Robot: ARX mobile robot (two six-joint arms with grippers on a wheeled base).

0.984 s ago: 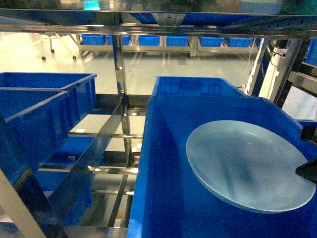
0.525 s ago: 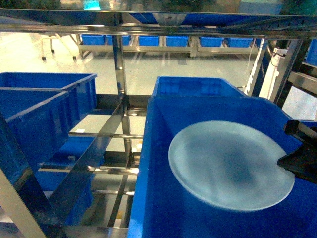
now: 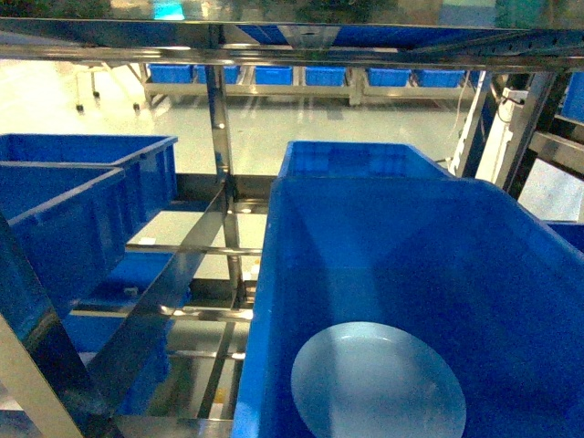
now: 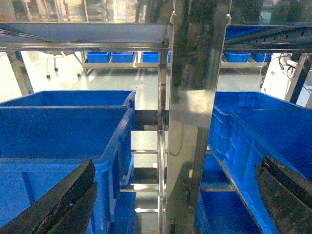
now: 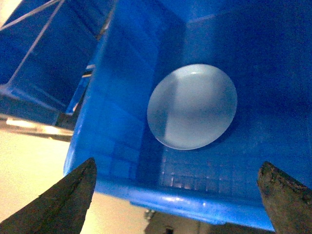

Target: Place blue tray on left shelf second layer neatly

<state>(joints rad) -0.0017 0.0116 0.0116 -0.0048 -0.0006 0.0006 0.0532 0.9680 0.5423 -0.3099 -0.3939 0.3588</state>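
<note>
The pale blue tray [image 3: 379, 381] lies flat on the floor of a deep blue crate [image 3: 274, 274], near the crate's front. In the right wrist view the blue tray [image 5: 192, 106] sits well beyond my right gripper [image 5: 178, 163], which is open, its fingers spread wide and holding nothing. My left gripper [image 4: 178, 161] is open too and empty, facing a shiny steel upright [image 4: 192, 122] of the rack. The left shelf's second layer [image 3: 182, 248] shows as open steel crossbars left of the crate. Neither gripper appears in the head view.
Two deep blue crates [image 3: 82, 210] stand on the left shelf. Another blue crate [image 3: 356, 160] sits behind the one holding the tray. A steel shelf [image 3: 292, 46] runs overhead. Low racks with blue bins [image 3: 301, 78] stand far back across the floor.
The tray was held tilted at the crate's right by my right gripper, swung left, and now lies loose on the crate floor. The right gripper has left the head view.
</note>
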